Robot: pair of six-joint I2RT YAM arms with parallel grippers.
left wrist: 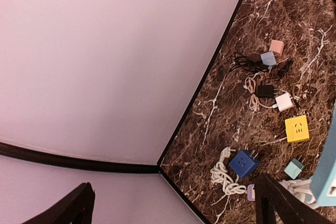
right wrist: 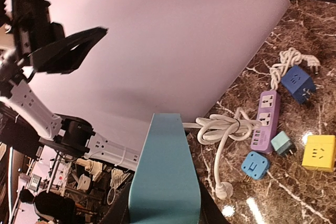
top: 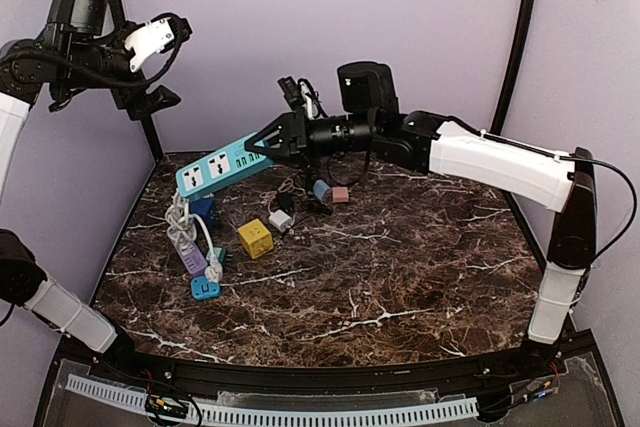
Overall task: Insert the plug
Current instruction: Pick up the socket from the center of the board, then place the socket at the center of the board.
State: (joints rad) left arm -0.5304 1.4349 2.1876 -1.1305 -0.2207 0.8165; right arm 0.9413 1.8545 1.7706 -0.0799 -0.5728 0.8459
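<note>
My right gripper (top: 262, 144) is shut on one end of a teal power strip (top: 222, 167), holding it tilted above the table's back left; in the right wrist view the strip (right wrist: 165, 171) fills the space between the jaws. Its white cord (right wrist: 226, 128) hangs bundled above the table and ends in a white plug (right wrist: 226, 190). My left gripper (top: 168, 62) hangs high at the far left, open and empty, well away from the strip. In the left wrist view its dark fingers (left wrist: 79, 205) stand wide apart and only the strip's edge (left wrist: 326, 171) shows.
On the marble table (top: 400, 267) lie a purple power strip (top: 187, 252), a blue cube adapter (top: 203, 210), a yellow cube adapter (top: 255, 238), a small blue adapter (top: 205, 288), a white charger (top: 281, 219), and pink (top: 340, 195) and grey-blue (top: 321, 189) plugs. Walls close the back and sides.
</note>
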